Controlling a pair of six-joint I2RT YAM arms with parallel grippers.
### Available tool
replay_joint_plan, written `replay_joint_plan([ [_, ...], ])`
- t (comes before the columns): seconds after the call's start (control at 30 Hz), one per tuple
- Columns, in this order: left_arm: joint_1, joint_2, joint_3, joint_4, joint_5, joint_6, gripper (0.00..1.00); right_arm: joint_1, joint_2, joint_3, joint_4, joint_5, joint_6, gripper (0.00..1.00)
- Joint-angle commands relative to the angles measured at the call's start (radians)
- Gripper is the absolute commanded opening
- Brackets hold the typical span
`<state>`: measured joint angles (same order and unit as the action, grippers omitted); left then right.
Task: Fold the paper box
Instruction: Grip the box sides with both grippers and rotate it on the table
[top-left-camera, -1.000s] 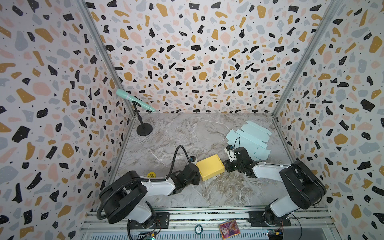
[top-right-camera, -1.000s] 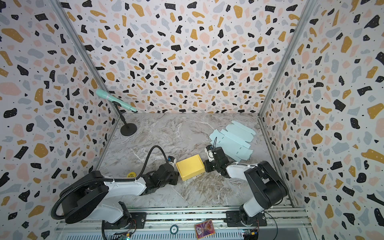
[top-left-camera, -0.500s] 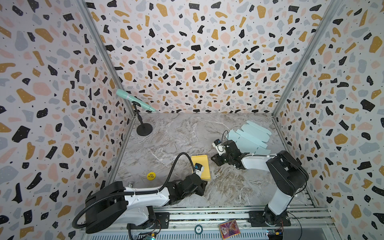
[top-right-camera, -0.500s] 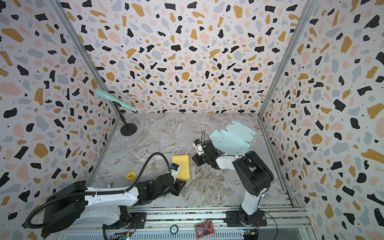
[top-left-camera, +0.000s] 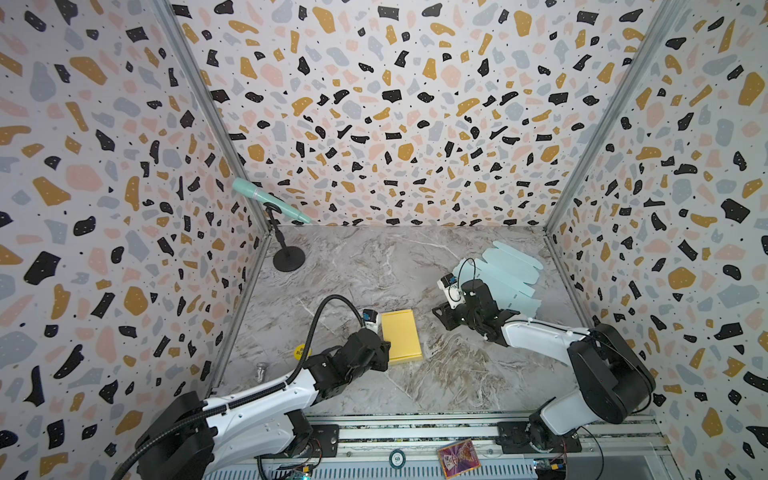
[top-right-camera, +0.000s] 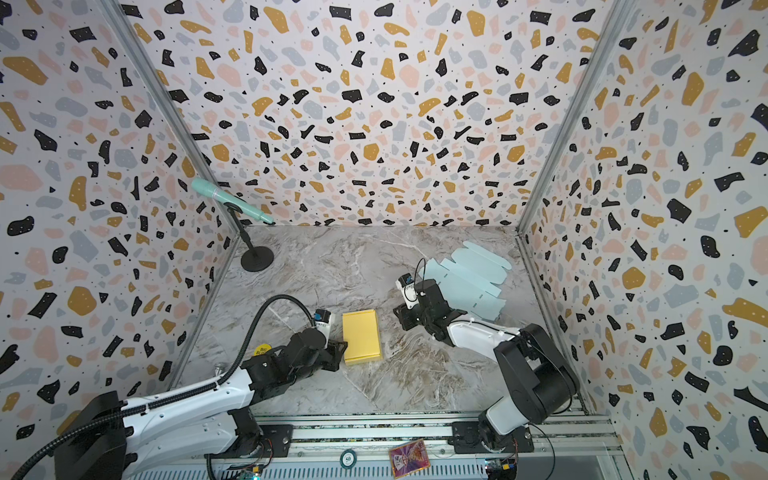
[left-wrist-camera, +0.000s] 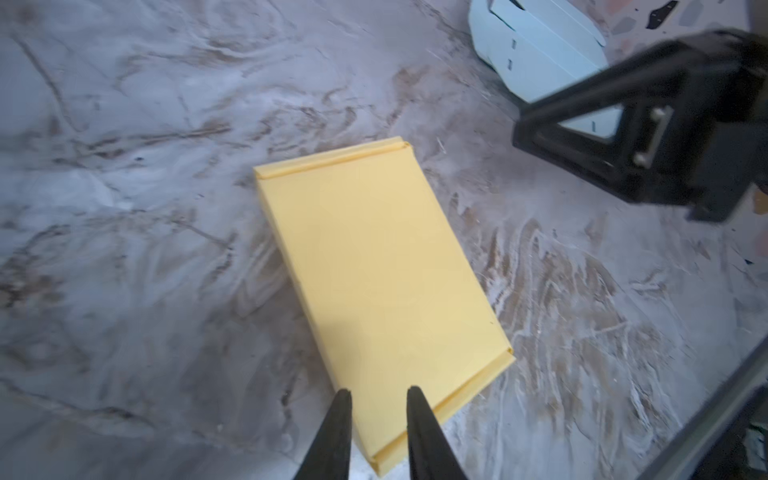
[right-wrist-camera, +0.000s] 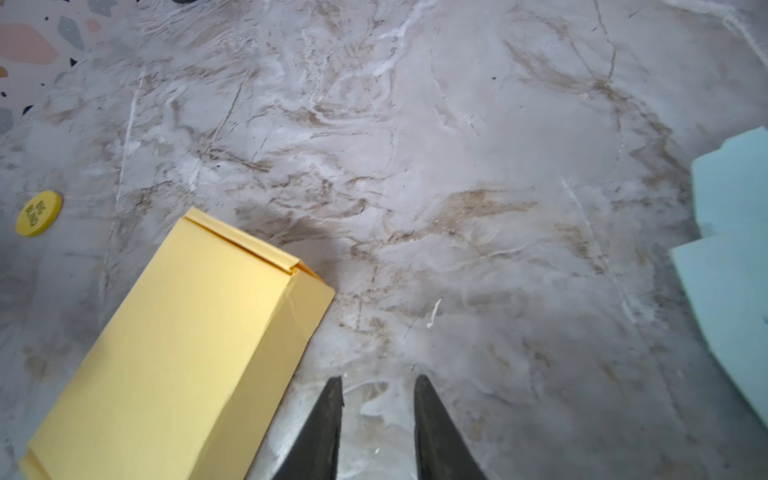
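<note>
Paper box (top-left-camera: 401, 336), yellow and closed up, lies on its broad face on the marble worktop (top-left-camera: 374, 266), toward the front edge and a little left of the middle.

From where I stand, the worry is the left gripper (left-wrist-camera: 379, 392). Its jaws are only narrowly spread and hang right over the box's near corner, with nothing pinched between them. The box looks light and the marble looks slick. A careless push there would likely send it skating or spinning, or dent the corner. The right gripper (right-wrist-camera: 378, 382) hovers over bare worktop beside the box, clear of it, jaws likewise a little apart and empty. So nothing braces the far side if the left one shoves.

The other risk is the end flap. In the right wrist view the tucked end (right-wrist-camera: 297, 268) shows a small gap at its corner. A knock or a pinch across the thin sides could pop it open again, I'd guess.

Otherwise the box (top-right-camera: 361, 337) looks tidy: a slim rectangle, flat on top, with sharp long edges. A narrow folded ridge runs across each short end. I see no creases or tears on the face (left-wrist-camera: 382, 282).

Pale blue flat box blanks (top-left-camera: 505, 276) lie near the back right corner, well apart.
</note>
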<state>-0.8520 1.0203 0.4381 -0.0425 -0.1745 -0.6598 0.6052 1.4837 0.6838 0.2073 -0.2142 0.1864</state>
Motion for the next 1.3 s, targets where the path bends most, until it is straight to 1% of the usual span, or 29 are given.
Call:
replay_joint_plan([
  [0.0,0.063,-0.022,-0.013,-0.016,0.007,0.041,0.25,0.05,-0.056,-0.052,-0.051,0.042,0.039,0.31],
  [0.07,0.093,-0.007,-0.026,0.005,0.014,0.046,0.25,0.083,-0.072,-0.077,-0.055,0.067,0.056,0.31],
  [0.13,0.102,0.021,-0.029,0.022,0.015,0.048,0.24,0.107,-0.077,-0.098,-0.052,0.072,0.073,0.31],
  [0.4,0.103,0.115,-0.05,0.086,0.056,0.033,0.24,0.147,-0.068,-0.131,-0.031,0.082,0.105,0.3],
  [0.67,0.096,0.178,-0.103,0.215,0.13,-0.009,0.25,0.195,-0.033,-0.144,-0.004,0.09,0.129,0.3],
  [0.87,0.055,0.2,-0.119,0.261,0.127,-0.042,0.25,0.221,-0.016,-0.142,0.002,0.105,0.138,0.3],
  [1.13,-0.037,0.26,-0.126,0.369,0.098,-0.115,0.24,0.268,0.008,-0.129,0.002,0.128,0.151,0.3],
  [1.27,-0.077,0.294,-0.114,0.397,0.084,-0.129,0.24,0.286,0.017,-0.126,0.012,0.126,0.157,0.3],
])
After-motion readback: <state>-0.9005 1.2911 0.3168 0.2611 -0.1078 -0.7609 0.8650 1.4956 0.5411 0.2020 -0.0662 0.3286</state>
